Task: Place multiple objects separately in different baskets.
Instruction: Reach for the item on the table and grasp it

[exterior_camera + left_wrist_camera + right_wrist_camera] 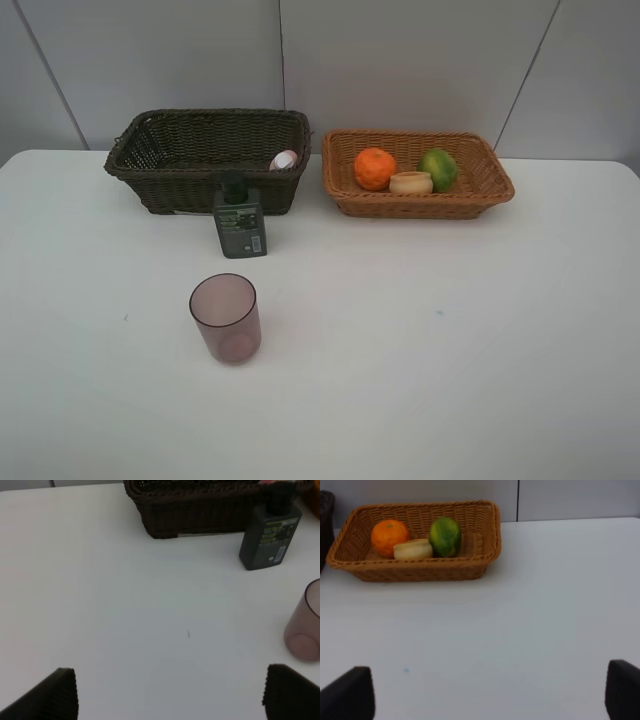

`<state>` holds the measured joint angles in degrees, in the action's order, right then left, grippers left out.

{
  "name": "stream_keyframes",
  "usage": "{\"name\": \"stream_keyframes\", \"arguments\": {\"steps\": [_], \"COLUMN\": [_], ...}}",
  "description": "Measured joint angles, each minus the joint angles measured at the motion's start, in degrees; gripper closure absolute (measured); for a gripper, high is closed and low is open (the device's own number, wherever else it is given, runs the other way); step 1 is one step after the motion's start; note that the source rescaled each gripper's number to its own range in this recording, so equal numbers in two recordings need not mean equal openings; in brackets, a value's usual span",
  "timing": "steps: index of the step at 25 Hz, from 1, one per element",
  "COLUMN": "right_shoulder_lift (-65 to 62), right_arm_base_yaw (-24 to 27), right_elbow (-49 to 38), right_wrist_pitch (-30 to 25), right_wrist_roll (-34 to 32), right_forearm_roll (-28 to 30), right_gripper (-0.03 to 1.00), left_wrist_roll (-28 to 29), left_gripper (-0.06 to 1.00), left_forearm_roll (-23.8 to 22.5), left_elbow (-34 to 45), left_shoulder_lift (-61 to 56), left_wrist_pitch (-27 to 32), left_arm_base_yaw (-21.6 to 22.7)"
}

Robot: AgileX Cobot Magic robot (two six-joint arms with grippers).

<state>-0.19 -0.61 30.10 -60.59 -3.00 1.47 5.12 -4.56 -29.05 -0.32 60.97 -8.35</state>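
Observation:
The dark brown basket (pixel 150 165) stands at the back left, and the white cap of a pink bottle (pixel 284 160) shows at its right end. The light basket (pixel 425 207) to its right holds an orange (pixel 375 168), a green citrus (pixel 437 168) and a pale yellowish fruit (pixel 411 183). A dark green pump bottle (pixel 239 220) stands upright on the table before the dark basket. Nearer the front stands a mauve cup (pixel 226 318). My left gripper (pixel 169 680) is open over bare table, with the bottle (pixel 270 535) and cup (pixel 305 630) ahead of it. My right gripper (pixel 489 672) is open, well short of the light basket (pixel 420 572).
A white table (pixel 450 350) carries everything, with a grey panelled wall (pixel 400 60) right behind the baskets. Neither arm shows in the high view. The dark basket's front wall (pixel 200 515) stands just behind the pump bottle.

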Motion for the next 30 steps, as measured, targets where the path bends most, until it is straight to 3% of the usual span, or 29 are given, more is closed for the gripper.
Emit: {"name": "stream_keyframes", "arguments": {"steps": [30], "right_shoulder_lift": [0.0], "right_arm_base_yaw": [0.0], "right_elbow": [0.0], "right_wrist_pitch": [0.0], "right_wrist_roll": [0.0], "right_forearm_roll": [-0.06], "right_gripper": [-0.03], "left_wrist_roll": [0.0], "left_gripper": [-0.02], "left_forearm_roll": [0.0], "left_elbow": [0.0], "left_shoulder_lift": [0.0], "left_wrist_pitch": [0.0], "left_arm_base_yaw": [0.0]}}
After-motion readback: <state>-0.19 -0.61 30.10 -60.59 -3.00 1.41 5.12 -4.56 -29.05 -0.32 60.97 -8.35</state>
